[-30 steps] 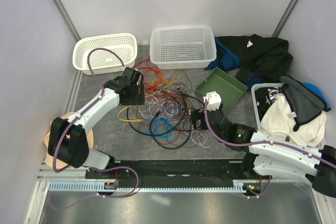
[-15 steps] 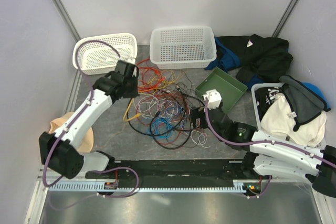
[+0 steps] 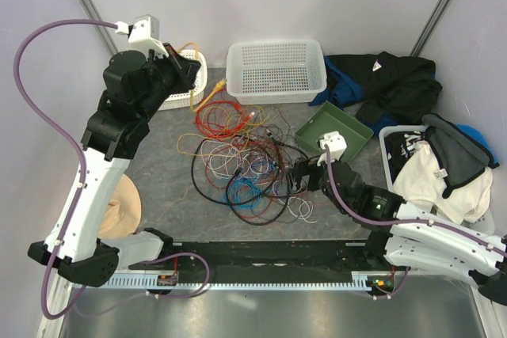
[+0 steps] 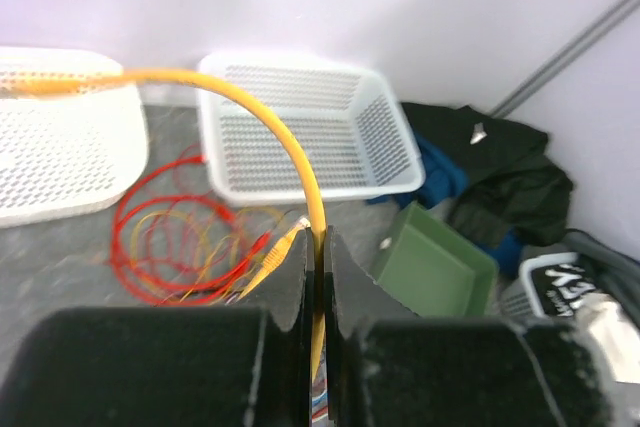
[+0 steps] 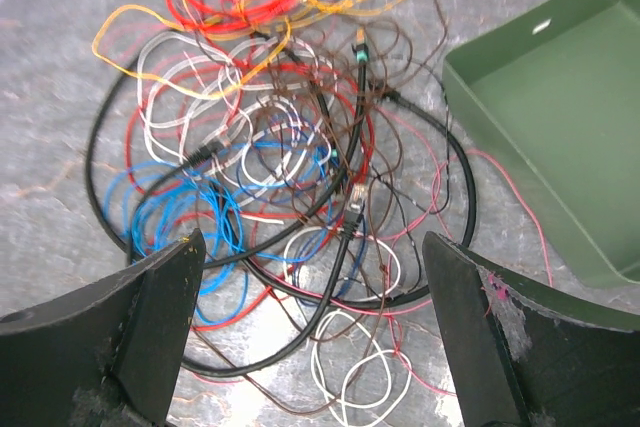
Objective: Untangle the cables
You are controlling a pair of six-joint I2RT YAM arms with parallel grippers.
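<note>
Cables (image 3: pixel 242 168) lie before the right-hand basket (image 3: pixel 276 93), left of the tray (image 3: pixel 331 122).

Behind the cables (image 3: pixel 242 168), a white basket (image 3: pixel 276 70) blocks passage; right, a green tray (image 3: pixel 337 136); left, open table (image 3: pixel 154 156).

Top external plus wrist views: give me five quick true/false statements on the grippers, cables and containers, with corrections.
1. The left gripper is shut on the yellow cable. True.
2. The right gripper is shut on a blue cable. False: it is open above the cable pile and holds nothing.
3. The yellow cable rises in an arc from the left gripper's fingers. True.
4. Most of the cables lie in the green tray. False: none shows inside it; the pile is on the table beside it.
5. The middle white basket holds red cables. False: no cable shows in it.
</note>
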